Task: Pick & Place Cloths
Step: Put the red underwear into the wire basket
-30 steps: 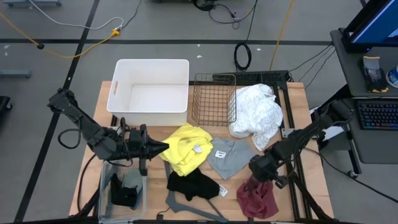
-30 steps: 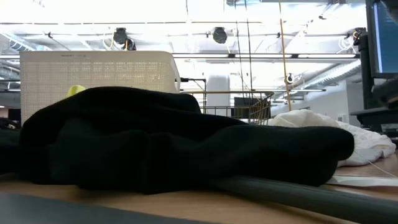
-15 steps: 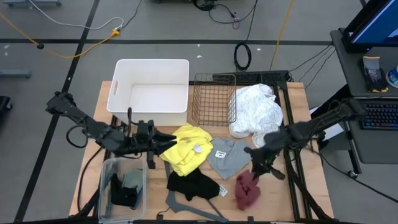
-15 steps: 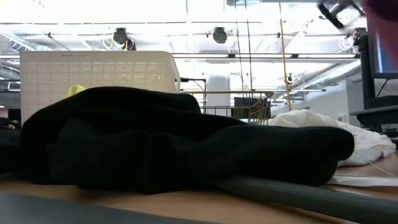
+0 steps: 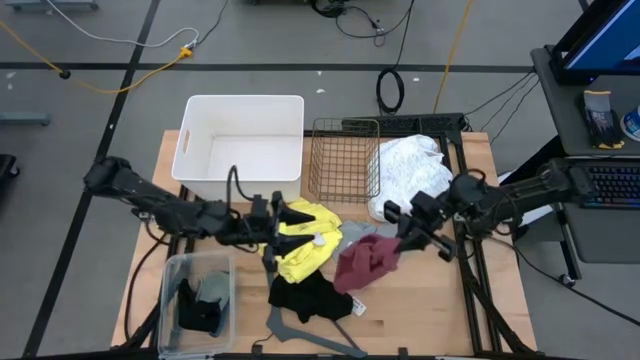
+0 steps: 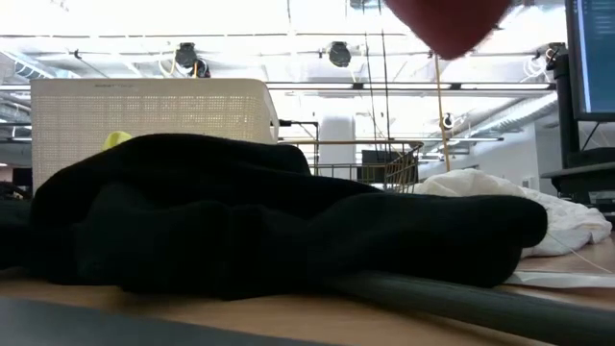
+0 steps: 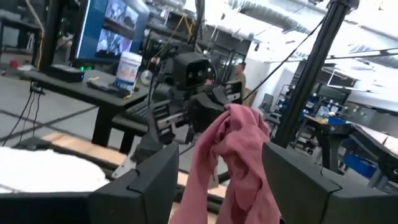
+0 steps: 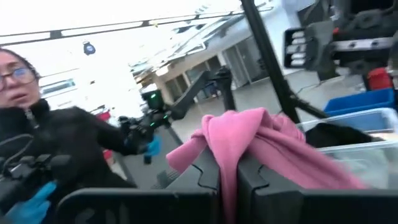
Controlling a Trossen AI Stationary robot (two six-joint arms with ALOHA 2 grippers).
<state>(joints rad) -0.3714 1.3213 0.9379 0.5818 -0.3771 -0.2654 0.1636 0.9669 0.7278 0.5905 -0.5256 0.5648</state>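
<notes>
No text, brand, number or sign can be read in any view. Small white tags lie on the grey-blue fabric garment [image 5: 362, 252] and beside the black fabric garment [image 5: 310, 297], but their print is too small to make out. The lit blue monitor screen [image 7: 111, 25] shows only blurred shapes.

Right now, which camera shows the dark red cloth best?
The left wrist view: the maroon cloth hangs large and clear, though cut off at the bottom, from the right claw. The right wrist view shows it bunched between that claw's fingers. The high view shows it small, above the table. The low view catches only a blurry red edge at the top.
</notes>
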